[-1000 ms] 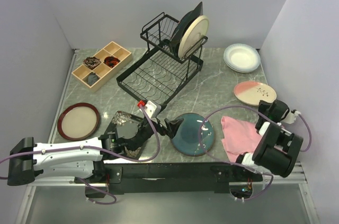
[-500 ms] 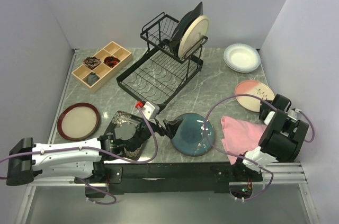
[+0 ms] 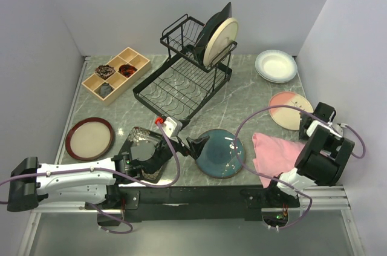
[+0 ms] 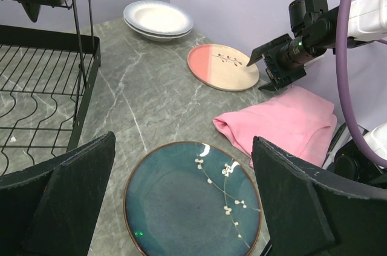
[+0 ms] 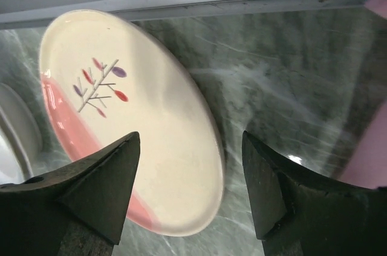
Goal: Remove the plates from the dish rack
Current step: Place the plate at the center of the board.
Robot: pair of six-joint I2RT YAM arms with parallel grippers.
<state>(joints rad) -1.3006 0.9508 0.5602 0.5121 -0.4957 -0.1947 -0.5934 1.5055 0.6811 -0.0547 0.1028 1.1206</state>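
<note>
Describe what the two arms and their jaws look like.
The left arm has a long white link with black joints. The right arm is mostly black with white parts. A purple cable loops along each. The jaws are matte black wedges. A red cap sits near the left wrist.

You're looking at a grey-green marble tabletop [image 3: 242, 95] veined in white, boxed in by plain pale walls: a back wall [image 3: 121, 2] along the far edge, a left wall [image 3: 30, 56], and a right wall [image 3: 354, 38]. The light is soft and even, the shadows faint, and a pale metal rail [image 3: 60, 209] runs along the near edge.
</note>
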